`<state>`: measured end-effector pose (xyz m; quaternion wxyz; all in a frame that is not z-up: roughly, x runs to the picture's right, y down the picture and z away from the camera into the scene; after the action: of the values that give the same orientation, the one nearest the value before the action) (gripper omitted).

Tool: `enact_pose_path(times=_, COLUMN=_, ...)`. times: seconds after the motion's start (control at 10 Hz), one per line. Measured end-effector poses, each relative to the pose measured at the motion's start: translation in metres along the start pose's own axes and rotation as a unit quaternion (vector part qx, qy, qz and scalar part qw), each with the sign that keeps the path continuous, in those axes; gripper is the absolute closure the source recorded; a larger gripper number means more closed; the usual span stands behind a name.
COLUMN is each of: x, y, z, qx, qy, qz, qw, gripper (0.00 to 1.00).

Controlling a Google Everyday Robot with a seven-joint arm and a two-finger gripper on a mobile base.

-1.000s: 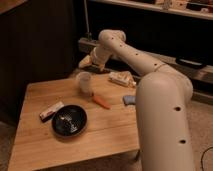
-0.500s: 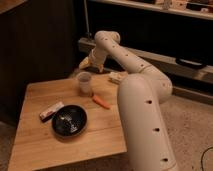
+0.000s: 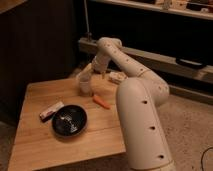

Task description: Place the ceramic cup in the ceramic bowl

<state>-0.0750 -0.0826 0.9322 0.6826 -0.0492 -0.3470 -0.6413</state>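
The off-white ceramic cup [image 3: 84,85] stands upright on the wooden table [image 3: 40,150], toward its far side. The black ceramic bowl [image 3: 69,120] sits on the table in front of the cup and a little to the left, with nothing in it. My gripper [image 3: 88,73] hangs at the end of the white arm [image 3: 135,100], right at the cup's rim on its far right side. The gripper's tip blends into the cup.
An orange carrot-like piece [image 3: 101,102] lies right of the cup. A white packet [image 3: 51,111] lies left of the bowl. A pale object [image 3: 117,76] sits at the table's far right edge. Dark shelving stands behind the table.
The arm's big lower link has swung further into view. The gripper has come down toward the cup's rim. The cup and bowl have not moved.
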Motion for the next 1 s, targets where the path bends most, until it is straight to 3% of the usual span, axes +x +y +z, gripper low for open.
enact_pose_path(times=0.4, x=-0.022, y=-0.009, z=0.024, qx=-0.003, qy=-0.028, qz=-0.011, qw=0.9995, gripper=0.22)
enact_pose_path(times=0.8, x=-0.036, y=-0.015, z=0.037, qx=-0.033, qy=-0.04, qz=-0.026, qw=0.9983, gripper=0.67)
enact_pose_path(times=1.0, x=-0.038, y=-0.014, z=0.036, qx=-0.036, qy=-0.038, qz=-0.029, qw=0.9982, gripper=0.86)
